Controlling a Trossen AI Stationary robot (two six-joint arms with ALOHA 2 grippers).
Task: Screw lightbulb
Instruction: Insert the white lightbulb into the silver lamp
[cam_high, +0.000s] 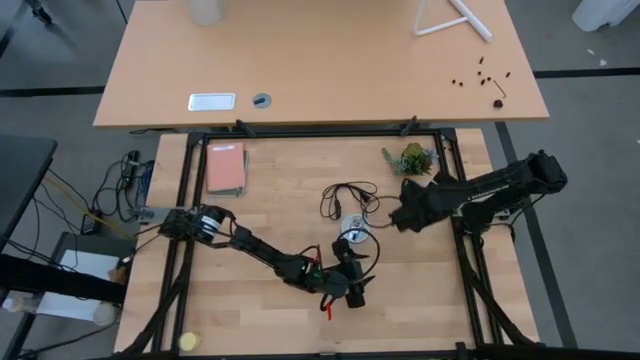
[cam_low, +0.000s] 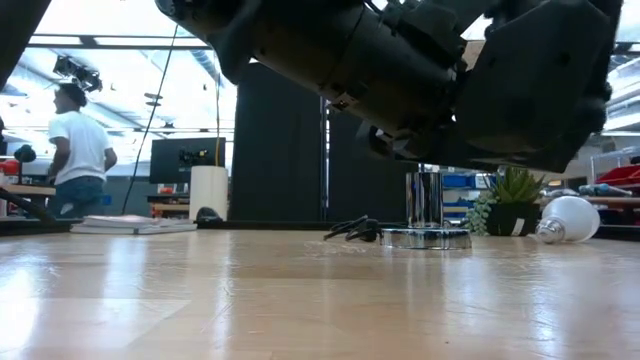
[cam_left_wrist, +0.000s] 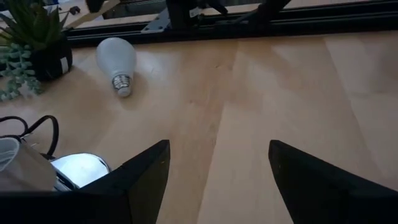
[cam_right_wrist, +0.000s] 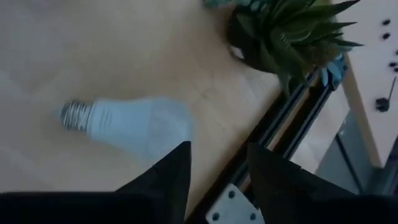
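One lightbulb (cam_right_wrist: 127, 127) lies loose on the table, just beyond the right gripper (cam_right_wrist: 217, 165), whose narrowly parted fingers hold nothing; grasping it is judged next. Near the socket (cam_left_wrist: 78, 169), the left gripper (cam_left_wrist: 217, 168) is held open, empty.

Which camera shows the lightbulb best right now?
Left wrist view: the whole lightbulb lies unobstructed on the table. Right wrist view shows it blurred, low view only far right at table level; in the high view the right arm hides it.

potted plant (cam_high: 413, 158) | pink notebook (cam_high: 226, 167) | socket disc (cam_low: 425, 238) | person (cam_low: 78, 150)
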